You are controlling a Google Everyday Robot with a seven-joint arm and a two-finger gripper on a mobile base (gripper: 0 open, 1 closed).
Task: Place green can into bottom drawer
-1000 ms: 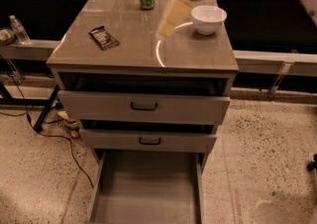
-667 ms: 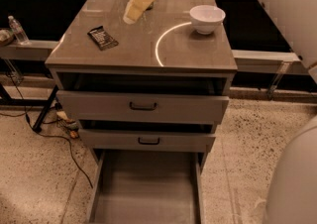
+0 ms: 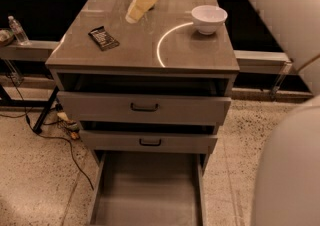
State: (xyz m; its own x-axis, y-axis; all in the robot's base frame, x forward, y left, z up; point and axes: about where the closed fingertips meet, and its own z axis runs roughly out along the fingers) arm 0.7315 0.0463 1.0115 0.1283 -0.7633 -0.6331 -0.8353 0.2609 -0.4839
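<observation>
Speckled flooring (image 3: 35,180) is seen around a grey cabinet whose counter (image 3: 200,52) carries a white bowl (image 3: 209,18) at the right and a dark flat packet (image 3: 103,38) at the left. The pincer (image 3: 134,14) is held over the far left part of the counter, angled down and to the left. Whether it is wide or narrow cannot be told, and nothing can be seen gripped in it. The green can cannot be picked out with certainty. It is judged to be hidden behind the pincer near the back edge.

The bottom drawer (image 3: 147,190) is pulled fully out at floor level, its flat floor bare. The two upper drawers (image 3: 145,107) are pushed out a little above it.

Several failures can be foreseen. The can could be knocked over or pushed off the back edge if it is approached from the side. The bowl or the packet could be swept aside by the arm. On the way down, the can could be struck against the protruding upper drawer fronts, or dropped from too high and tipped over. The drawer could also be blocked by the robot's own white body (image 3: 290,160), which stands just beside the cabinet.

No brand or writing can be read. Pale marks are seen on the packet, but they are not legible.
</observation>
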